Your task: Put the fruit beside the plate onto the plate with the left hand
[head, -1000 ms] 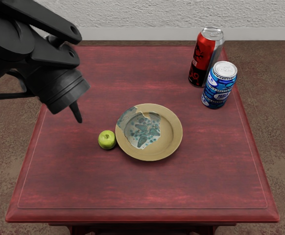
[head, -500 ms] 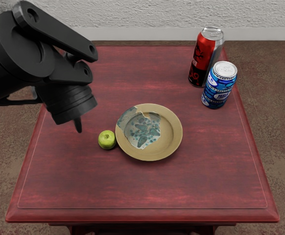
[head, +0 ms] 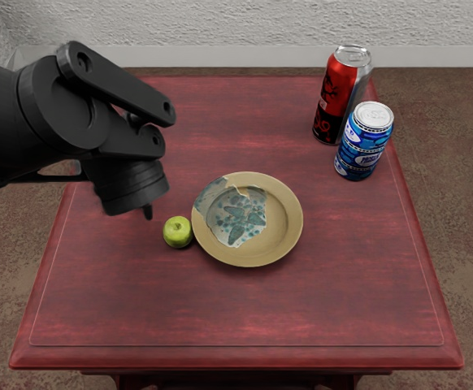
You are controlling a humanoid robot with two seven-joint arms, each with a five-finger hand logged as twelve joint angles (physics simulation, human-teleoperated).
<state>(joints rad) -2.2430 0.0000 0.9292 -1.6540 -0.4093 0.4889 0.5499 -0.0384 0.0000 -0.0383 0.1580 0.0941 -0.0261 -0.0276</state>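
— Brown carpet [head: 464, 162] lies all round, with a rough white wall [head: 245, 20] at the back, and on that floor we find the dark red wooden table [head: 220, 309].
— Yes, and next in bulk we see the black left arm [head: 58, 122], coming in from the left edge and hanging over the table's left part.
— After that we count the plate [head: 290, 219], tan at the rim and mottled blue-green in the middle, lying flat near the table's centre.
— Toward the far right corner we have two upright drink cans: the red can [head: 341, 93] behind, the blue can [head: 363, 140] just in front of it. Whether they touch, we cannot tell.
— Smaller again is the green apple [head: 177, 231]. We see it on the bare wood, right at the plate's left rim, not on the plate.
— Last, the left hand [head: 146, 211]. We make out only a small dark tip below the thick wrist, just up and left of the apple and clear of it. Whether the hand is spread or curled we cannot tell, since the wrist hides it.
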